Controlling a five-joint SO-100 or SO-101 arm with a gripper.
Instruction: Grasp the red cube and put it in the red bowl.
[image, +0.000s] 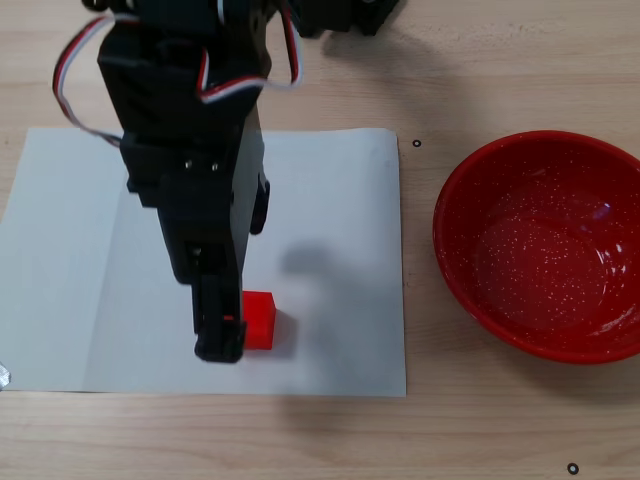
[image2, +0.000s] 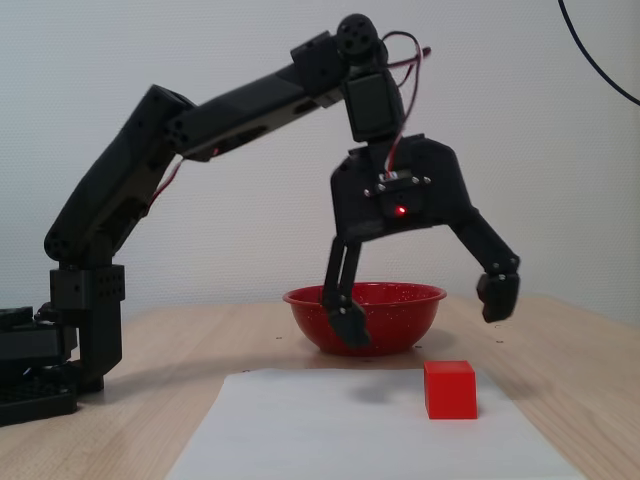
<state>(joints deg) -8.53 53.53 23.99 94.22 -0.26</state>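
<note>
No brand, label or legible writing is seen on any item. One small bright red-orange plain-faced cube (image: 260, 319) (image2: 449, 389) is counted, lying on one white sheet of paper (image: 330, 210) (image2: 330, 430) that is spread on the pale wood-grain desk (image: 500, 60) (image2: 560, 350). One large round glossy red bowl with fine white speckles inside (image: 545, 245) (image2: 365, 315) is counted; in the top-down fixed view it stands on the bare desk well to the right of the cube, off the paper. One black jointed arm is present, with one two-finger tool (image2: 420, 315) held above the cube. The tool's jaws are spread wide, wider than the cube, and nothing is gripped between them. In the low fixed view one finger (image2: 348, 322) is seen left of the cube and the other up to its right, both clear of it. A small red light is lit on the tool's body.
</note>
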